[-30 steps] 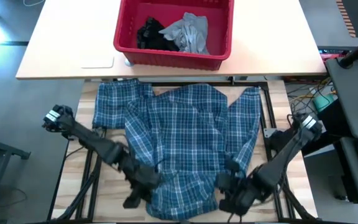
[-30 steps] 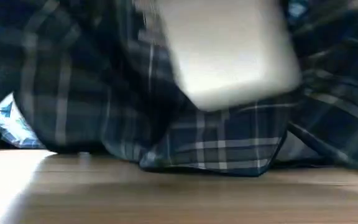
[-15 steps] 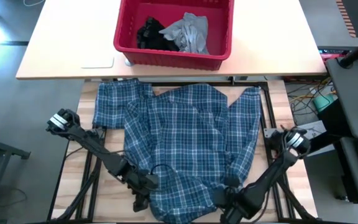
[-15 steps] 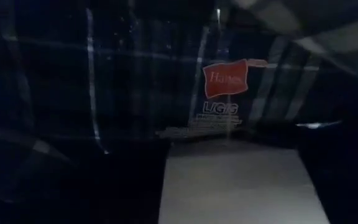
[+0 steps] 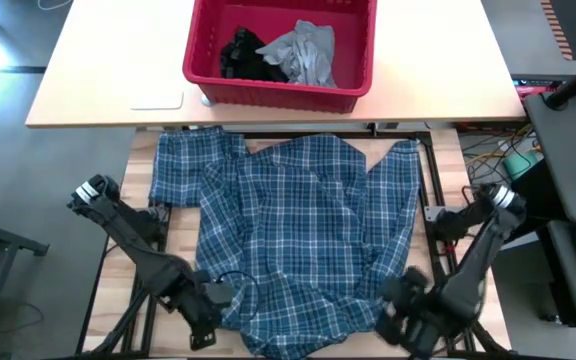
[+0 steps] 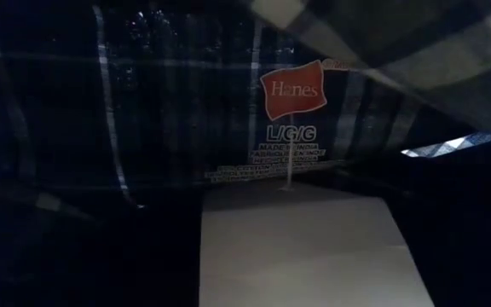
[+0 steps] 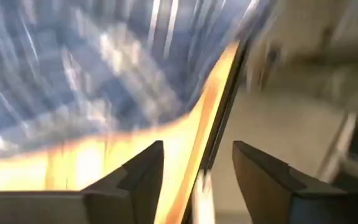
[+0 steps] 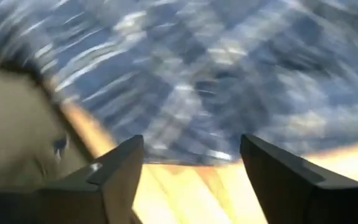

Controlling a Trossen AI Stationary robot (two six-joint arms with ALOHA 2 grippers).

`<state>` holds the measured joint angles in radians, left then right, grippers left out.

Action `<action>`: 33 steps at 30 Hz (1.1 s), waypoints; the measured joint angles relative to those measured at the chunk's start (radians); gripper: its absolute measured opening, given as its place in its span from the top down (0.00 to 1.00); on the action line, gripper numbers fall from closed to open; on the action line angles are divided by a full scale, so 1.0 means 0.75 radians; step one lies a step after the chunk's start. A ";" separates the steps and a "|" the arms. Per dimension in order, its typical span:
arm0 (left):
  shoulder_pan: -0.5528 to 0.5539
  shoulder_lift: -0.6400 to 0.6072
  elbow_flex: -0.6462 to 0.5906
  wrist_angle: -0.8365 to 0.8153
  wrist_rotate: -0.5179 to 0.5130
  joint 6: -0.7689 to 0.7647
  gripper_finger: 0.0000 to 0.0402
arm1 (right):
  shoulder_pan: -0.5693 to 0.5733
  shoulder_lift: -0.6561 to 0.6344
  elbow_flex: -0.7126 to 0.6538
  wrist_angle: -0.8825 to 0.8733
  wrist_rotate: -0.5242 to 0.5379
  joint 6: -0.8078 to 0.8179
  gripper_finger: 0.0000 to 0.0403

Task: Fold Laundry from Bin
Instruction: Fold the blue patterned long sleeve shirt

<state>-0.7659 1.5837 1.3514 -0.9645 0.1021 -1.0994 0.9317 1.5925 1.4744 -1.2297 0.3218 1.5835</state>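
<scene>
High view: plaid shirt (image 5: 298,235) lies spread flat over the near counter (image 5: 448,150), its hem at the near edge, bare wood showing at both sides. Red bin (image 5: 208,75) stands far, holding a grey shirt (image 5: 308,52) and a black garment (image 5: 240,52). Left pincer (image 5: 200,335) and right pincer (image 5: 408,318) flank the hem's corners, both parted and empty.

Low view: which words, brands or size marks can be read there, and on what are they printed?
"Hanes" on the red tag printed inside the plaid shirt.
"L/G/G" just below the tag.
The small lines under the size mark are too small to read.
No other readable text in any view.
</scene>
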 joint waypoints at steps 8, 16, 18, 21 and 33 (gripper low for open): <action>0.068 0.127 0.286 0.334 -0.888 0.158 0.49 | -0.036 -0.272 -0.434 -0.072 0.085 0.905 0.20; 0.228 0.497 0.381 0.493 -0.848 0.230 0.49 | -0.255 -0.460 -0.844 0.109 -0.139 0.920 0.22; 0.260 0.598 0.384 0.535 -0.759 0.211 0.49 | -0.276 -0.517 -0.935 0.153 -0.179 0.957 0.23; 0.286 0.720 0.386 0.640 -0.593 0.206 0.49 | -0.321 -0.603 -1.047 0.228 -0.237 0.965 0.24; 0.258 0.814 0.387 0.635 -0.327 0.220 0.49 | -0.456 -0.715 -1.279 0.381 -0.268 0.950 0.41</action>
<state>-0.5724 2.1942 1.6413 -0.4883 -0.1433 -0.9344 0.5900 1.0559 0.5153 -0.9438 0.1205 2.2963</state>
